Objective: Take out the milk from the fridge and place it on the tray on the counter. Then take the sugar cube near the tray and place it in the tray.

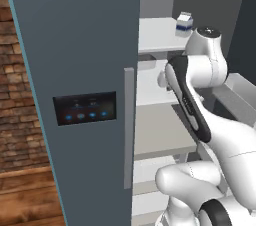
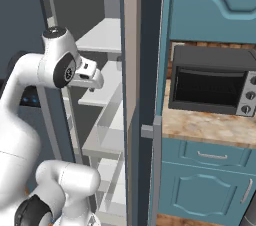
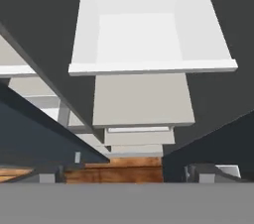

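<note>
The small white gable-topped milk carton with blue markings (image 1: pixel 184 23), its print unreadable, stands at the front edge of an upper white shelf (image 1: pixel 160 35) in the open slate grey-blue fridge (image 1: pixel 75 45). The gripper (image 3: pixel 128 172), fingers spread wide, holds nothing and points down past the lower shelves.

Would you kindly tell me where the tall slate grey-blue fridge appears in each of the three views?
Left base view: the fridge takes the left and centre, with a shut door on the left and the open interior on the right.
Right base view: the fridge takes the left half, with its interior open.
Hand view: the fridge shows from inside, dark walls flanking the middle.
Shared landmark: its white shelves.
</note>
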